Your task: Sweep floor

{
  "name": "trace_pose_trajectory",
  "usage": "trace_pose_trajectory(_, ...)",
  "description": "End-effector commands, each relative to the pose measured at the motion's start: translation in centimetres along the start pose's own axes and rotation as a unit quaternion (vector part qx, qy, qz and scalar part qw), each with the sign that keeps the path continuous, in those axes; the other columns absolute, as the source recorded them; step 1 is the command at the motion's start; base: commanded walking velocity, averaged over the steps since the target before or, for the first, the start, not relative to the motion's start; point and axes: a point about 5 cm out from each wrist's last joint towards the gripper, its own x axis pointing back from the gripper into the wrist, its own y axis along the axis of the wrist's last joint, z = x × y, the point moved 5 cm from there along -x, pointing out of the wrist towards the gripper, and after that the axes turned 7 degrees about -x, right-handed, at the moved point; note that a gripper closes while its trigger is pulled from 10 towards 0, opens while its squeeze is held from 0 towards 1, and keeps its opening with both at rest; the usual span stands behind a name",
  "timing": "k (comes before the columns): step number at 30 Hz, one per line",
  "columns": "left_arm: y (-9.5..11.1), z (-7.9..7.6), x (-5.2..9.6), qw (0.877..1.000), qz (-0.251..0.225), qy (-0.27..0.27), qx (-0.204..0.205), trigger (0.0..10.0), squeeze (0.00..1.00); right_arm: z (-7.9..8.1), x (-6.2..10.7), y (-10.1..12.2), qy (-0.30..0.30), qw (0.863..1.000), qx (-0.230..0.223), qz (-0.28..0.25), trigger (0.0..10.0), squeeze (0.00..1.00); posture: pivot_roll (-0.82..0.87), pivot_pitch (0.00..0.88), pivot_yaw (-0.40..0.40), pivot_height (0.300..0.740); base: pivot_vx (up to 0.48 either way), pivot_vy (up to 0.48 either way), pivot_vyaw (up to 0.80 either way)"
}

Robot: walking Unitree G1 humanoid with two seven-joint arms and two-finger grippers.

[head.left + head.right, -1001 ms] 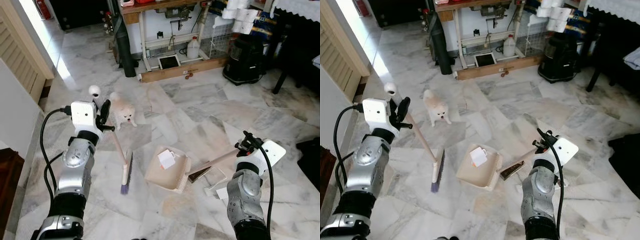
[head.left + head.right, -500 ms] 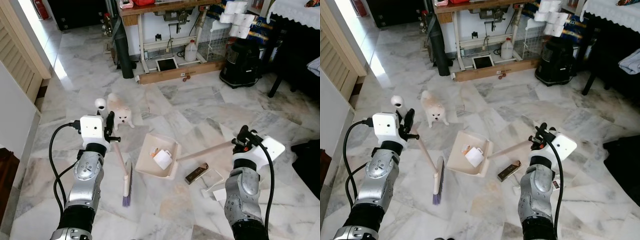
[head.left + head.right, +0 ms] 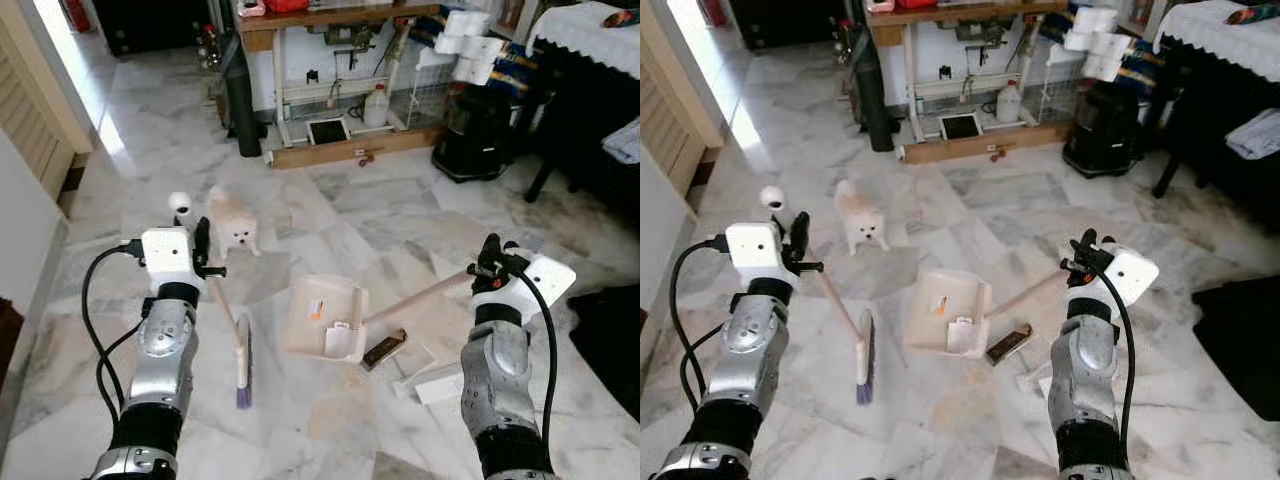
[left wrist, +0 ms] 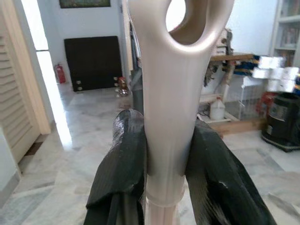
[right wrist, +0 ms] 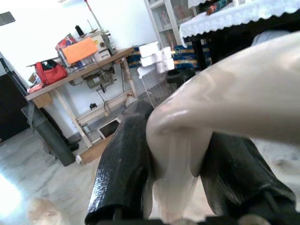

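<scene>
My left gripper (image 3: 200,250) is shut on the beige handle of a broom (image 3: 226,320); its purple-bristled head (image 3: 243,374) rests on the marble floor. The wrist view shows the handle's looped end (image 4: 174,70) clamped between both black fingers (image 4: 123,159). My right gripper (image 3: 488,268) is shut on the long handle (image 3: 415,298) of a beige dustpan (image 3: 322,316) that lies tilted on the floor between the arms, with a white scrap (image 3: 340,336) and a small orange bit in it. A dark flat object (image 3: 383,349) and white papers (image 3: 437,382) lie right of the pan.
A small white dog (image 3: 237,222) stands just beyond the broom. A workbench (image 3: 330,20) with a jug (image 3: 376,103), a black bin (image 3: 237,100), a black appliance (image 3: 473,130) and a dark table (image 3: 590,90) line the far side. A louvred door (image 3: 40,100) is left.
The dustpan has tipped and slid a little right, and its scrap moved toward the pan's near edge. The broom head moved slightly left. The camera view shifted.
</scene>
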Motion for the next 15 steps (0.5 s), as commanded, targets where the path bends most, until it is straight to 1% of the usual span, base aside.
trace_pose_trajectory(1, 1.7, 0.7, -0.6, 0.999, -0.038, 0.014, -0.005, 10.0, 0.0, 1.6, -0.8, 1.6, 0.03, 0.999, 0.001, -0.026, 10.0, 0.0, -0.03, 0.0, -0.004, 0.74, 0.0, 0.0, 0.0)
trace_pose_trajectory(5, 2.0, -0.1, -0.8, 0.999, -0.044, 0.006, -0.001, 10.0, 0.0, 1.5, -1.3, 1.5, 0.027, 0.999, 0.004, -0.021, 10.0, 0.0, -0.03, 0.0, 0.006, 0.74, 0.0, 0.0, 0.0)
trace_pose_trajectory(11, 2.1, -0.4, -1.0, 0.999, -0.046, -0.001, -0.004, 10.0, 0.0, 1.9, -1.3, 1.2, 0.024, 1.0, 0.003, -0.019, 10.0, 0.0, -0.02, 0.0, 0.018, 0.74, 0.0, 0.0, 0.0)
trace_pose_trajectory(15, 2.2, -0.6, -1.2, 0.999, -0.048, -0.01, -0.011, 10.0, 0.0, 2.0, -1.2, 0.9, 0.024, 1.0, 0.01, -0.014, 10.0, 0.0, -0.03, 0.0, 0.024, 0.74, 0.0, 0.0, 0.0)
